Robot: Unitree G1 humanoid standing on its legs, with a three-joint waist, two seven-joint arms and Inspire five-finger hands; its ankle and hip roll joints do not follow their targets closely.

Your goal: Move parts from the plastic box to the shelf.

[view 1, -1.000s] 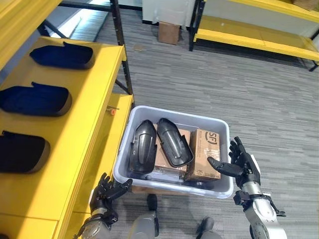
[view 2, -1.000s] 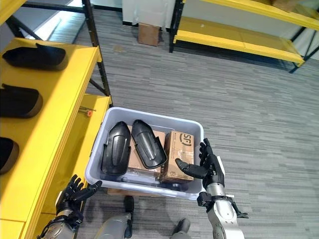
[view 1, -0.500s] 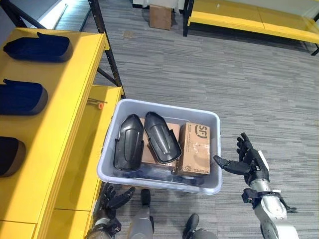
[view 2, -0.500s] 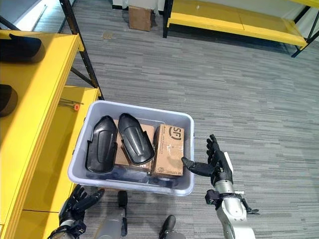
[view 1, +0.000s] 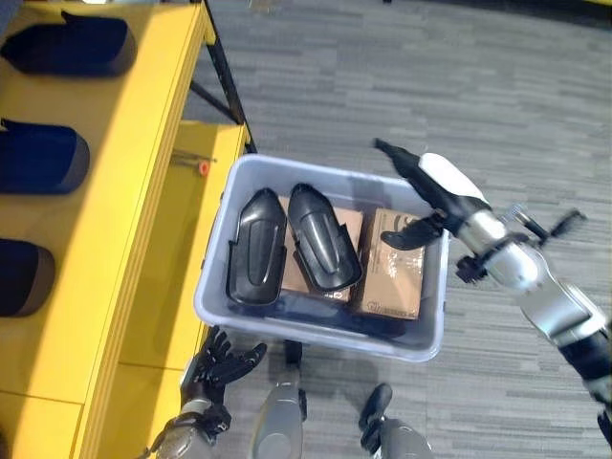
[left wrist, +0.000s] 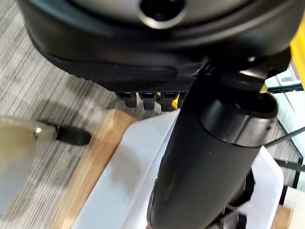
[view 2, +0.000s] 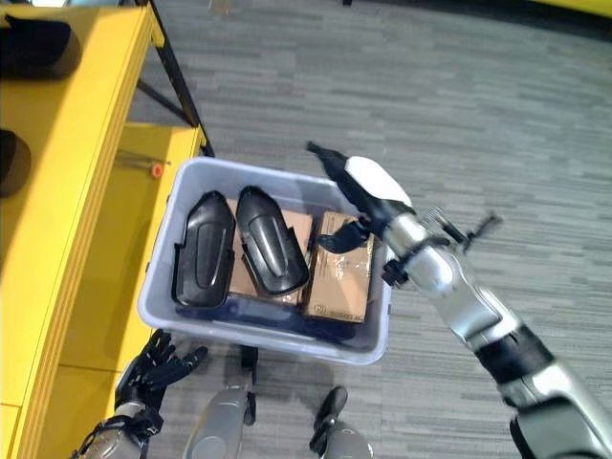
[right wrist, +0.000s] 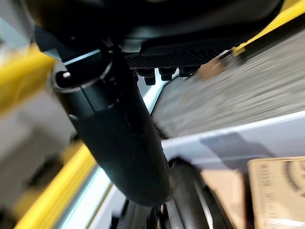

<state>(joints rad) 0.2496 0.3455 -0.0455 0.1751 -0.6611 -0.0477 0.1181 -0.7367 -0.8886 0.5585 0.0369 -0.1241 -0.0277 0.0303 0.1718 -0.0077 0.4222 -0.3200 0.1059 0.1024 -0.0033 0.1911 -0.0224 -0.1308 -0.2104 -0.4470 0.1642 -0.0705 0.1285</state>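
Observation:
The pale grey plastic box (view 1: 316,330) stands on a brown support beside the yellow shelf (view 1: 143,191). Two black shell-shaped parts (view 1: 253,249) (view 1: 320,251) lie side by side in it, on top of a cardboard carton (view 1: 316,282). A second carton (view 1: 394,273) fills the box's right end. My right hand (view 1: 442,186) hovers open over that right end, fingers stretched toward the far rim and thumb hanging above the carton. My left hand (view 1: 218,361) is low by the box's near left corner, open with fingers spread and holding nothing. Three dark parts (view 1: 67,43) (view 1: 38,158) (view 1: 24,277) lie on the upper shelf.
A small orange-tipped item (view 1: 203,168) lies on the lower yellow shelf level next to the box. A black shelf post (view 1: 225,81) rises behind the box's far left corner. Grey carpet floor (view 1: 382,67) stretches beyond. A wooden board (left wrist: 90,162) shows under the box.
My right hand has risen from beside the box's right wall to above its right end. The camera has shifted. My left hand stays low by the near left corner.

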